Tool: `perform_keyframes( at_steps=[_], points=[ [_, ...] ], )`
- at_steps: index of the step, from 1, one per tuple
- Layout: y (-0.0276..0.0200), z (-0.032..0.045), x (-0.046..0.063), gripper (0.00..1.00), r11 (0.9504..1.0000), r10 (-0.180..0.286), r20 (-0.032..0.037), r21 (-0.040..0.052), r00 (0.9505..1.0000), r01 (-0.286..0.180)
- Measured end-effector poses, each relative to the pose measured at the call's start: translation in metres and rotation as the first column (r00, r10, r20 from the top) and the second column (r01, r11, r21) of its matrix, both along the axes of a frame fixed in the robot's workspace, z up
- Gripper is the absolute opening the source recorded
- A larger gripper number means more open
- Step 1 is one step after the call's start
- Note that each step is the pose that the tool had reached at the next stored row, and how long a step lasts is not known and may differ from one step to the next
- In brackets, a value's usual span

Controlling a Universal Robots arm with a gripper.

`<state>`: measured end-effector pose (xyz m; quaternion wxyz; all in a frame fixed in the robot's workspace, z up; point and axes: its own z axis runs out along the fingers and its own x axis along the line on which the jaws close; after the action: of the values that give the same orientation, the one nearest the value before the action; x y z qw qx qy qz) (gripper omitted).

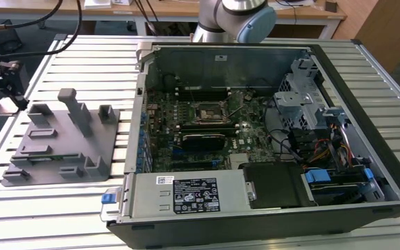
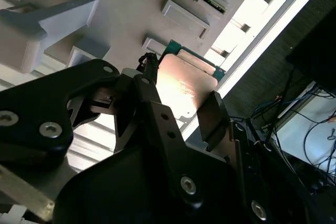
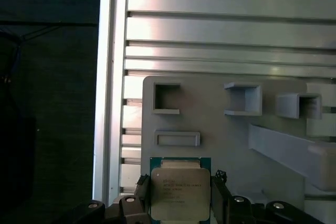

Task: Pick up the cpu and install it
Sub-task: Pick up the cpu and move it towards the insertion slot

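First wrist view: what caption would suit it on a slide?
The gripper holds the cpu by two opposite edges over the grey fixture plate on the slatted metal table.

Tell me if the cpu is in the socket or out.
Out: the gripper holds the cpu between its fingers over the fixture plate, apart from the socket.

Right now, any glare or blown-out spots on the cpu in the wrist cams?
Second wrist view: warm glare washes the cpu, and the table slats behind it are blown out. First wrist view: cpu evenly lit, no glare. Exterior view: even light, computer case interior shadowed.
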<state>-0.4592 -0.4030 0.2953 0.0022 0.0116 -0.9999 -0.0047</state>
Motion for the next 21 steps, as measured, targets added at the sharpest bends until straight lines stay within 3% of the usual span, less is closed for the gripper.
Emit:
perform_keyframes(
  at_steps=[21],
  points=[
    [0.0090, 0.0612, 0.000, 0.54, 1.0000, 0.000, 0.0004, -0.0001, 1.0000, 0.000]
  ],
)
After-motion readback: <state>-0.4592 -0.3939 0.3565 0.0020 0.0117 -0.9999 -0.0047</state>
